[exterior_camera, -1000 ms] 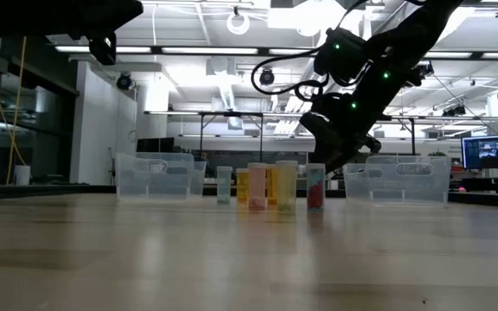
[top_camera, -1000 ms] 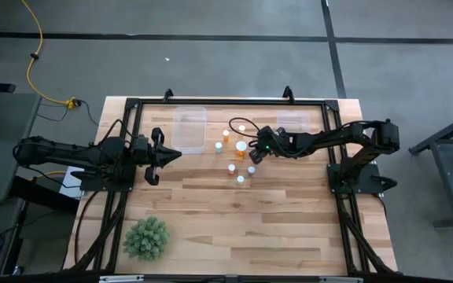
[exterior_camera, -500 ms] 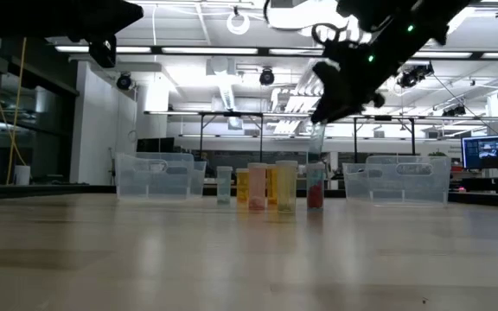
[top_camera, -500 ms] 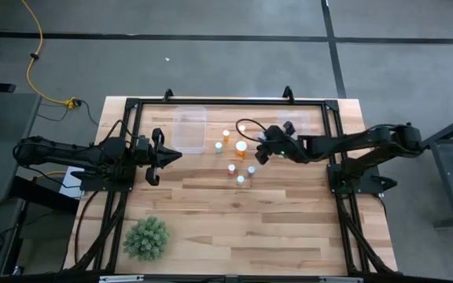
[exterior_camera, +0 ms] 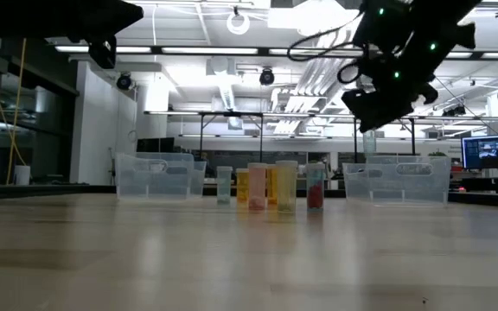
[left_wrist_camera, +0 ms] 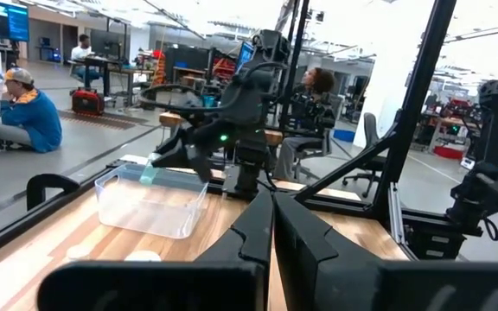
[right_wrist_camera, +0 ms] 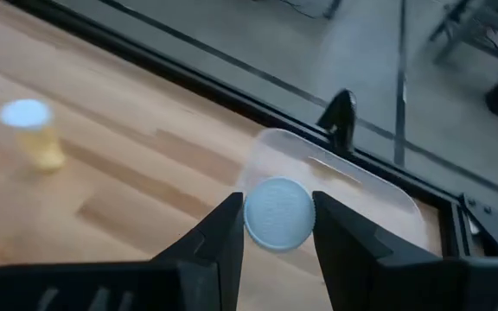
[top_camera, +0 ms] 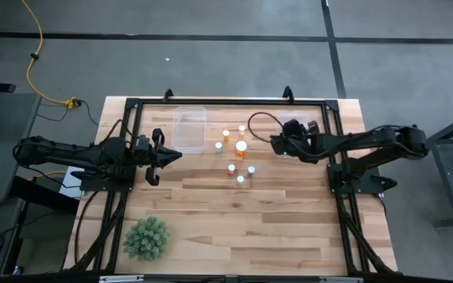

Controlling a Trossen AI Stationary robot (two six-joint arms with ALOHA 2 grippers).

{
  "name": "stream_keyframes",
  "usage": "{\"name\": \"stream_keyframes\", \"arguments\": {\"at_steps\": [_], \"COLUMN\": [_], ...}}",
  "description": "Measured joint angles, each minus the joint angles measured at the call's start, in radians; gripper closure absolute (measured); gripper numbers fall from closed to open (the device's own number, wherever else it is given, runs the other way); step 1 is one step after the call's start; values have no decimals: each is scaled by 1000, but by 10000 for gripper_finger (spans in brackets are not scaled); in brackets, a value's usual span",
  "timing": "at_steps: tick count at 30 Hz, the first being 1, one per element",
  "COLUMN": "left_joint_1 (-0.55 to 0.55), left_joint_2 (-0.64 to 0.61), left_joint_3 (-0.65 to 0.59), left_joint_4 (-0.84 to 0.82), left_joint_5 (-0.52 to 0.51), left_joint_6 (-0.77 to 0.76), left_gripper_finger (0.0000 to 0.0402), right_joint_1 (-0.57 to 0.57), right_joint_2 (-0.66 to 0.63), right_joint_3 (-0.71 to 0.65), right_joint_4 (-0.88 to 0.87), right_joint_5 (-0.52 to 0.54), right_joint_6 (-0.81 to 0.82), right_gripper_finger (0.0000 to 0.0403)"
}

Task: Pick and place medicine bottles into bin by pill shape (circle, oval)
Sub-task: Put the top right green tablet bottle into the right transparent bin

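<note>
Right end effector [right_wrist_camera: 277,226] pinching a white-capped bottle [right_wrist_camera: 277,212], raised above the counter [top_camera: 289,220] near the right bin [right_wrist_camera: 344,177]. In the low view, pale bottle [exterior_camera: 368,141] hanging below the end effector [exterior_camera: 372,108], over that bin [exterior_camera: 398,179]. Remaining bottles [top_camera: 239,154] clustered mid-counter, between the two bins. Left end effector [top_camera: 163,156] pressed together, waiting beside the left bin [top_camera: 189,128]. Plant [top_camera: 147,237] at the near-left corner.

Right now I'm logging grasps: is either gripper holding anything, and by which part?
The right gripper holds a small pale greenish medicine bottle, pinched at its round white cap, over the clear plastic bin. The left gripper holds nothing.
</note>
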Motion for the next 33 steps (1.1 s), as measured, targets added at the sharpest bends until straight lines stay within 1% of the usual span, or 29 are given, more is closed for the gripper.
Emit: {"name": "stream_keyframes", "arguments": {"at_steps": [4, 9, 12, 18, 26, 33], "left_joint_1": [0, 0, 0, 0, 0, 0], "left_joint_2": [0, 0, 0, 0, 0, 0], "left_joint_3": [0, 0, 0, 0, 0, 0], "left_joint_4": [0, 0, 0, 0, 0, 0], "left_joint_5": [0, 0, -1, -7, -8, -9], "left_joint_6": [0, 0, 0, 0, 0, 0], "left_gripper_finger": [397, 397, 397, 397, 397, 397], "right_joint_1": [-106, -223, -276, -322, -325, -325], "right_joint_2": [0, 0, 0, 0, 0, 0], "right_joint_3": [-54, -161, -213, -252, -254, -254], "right_joint_4": [95, 367, 463, 495, 501, 501], "right_joint_5": [-109, -214, -278, -300, -341, -340], "right_joint_6": [-27, -129, -157, -152, -133, -141], "right_gripper_finger": [294, 294, 294, 294, 294, 290]}}
